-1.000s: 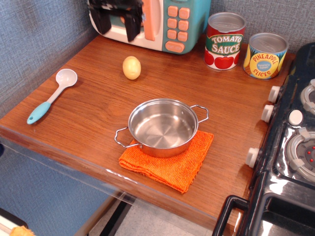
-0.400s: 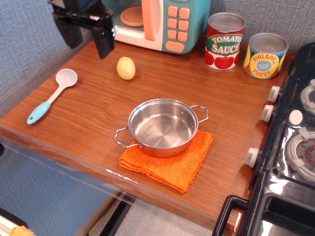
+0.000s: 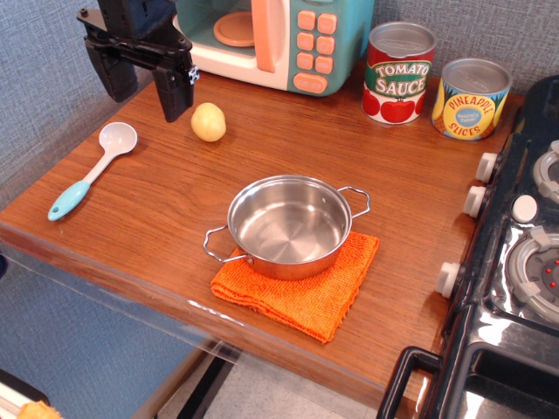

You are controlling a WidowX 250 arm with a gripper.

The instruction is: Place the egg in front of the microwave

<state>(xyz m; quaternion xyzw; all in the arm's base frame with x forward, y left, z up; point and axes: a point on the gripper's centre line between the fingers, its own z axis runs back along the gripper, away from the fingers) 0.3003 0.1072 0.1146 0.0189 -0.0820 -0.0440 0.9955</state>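
Note:
The pale-yellow egg lies on the wooden counter, a little in front of the teal microwave and toward its left end. My black gripper hangs at the far left, just left of the egg, with its two fingers spread apart and nothing between them. Its right finger is well higher than the egg; they do not touch. The microwave's door is shut, its window showing the pink plate inside.
A white spoon with a teal handle lies at the left. A steel pot sits on an orange cloth in the middle. A tomato sauce can and a pineapple can stand at the back right. A black toy stove is on the right.
My gripper has moved left and toward the front, away from the microwave door. The egg has shifted to the left along the counter.

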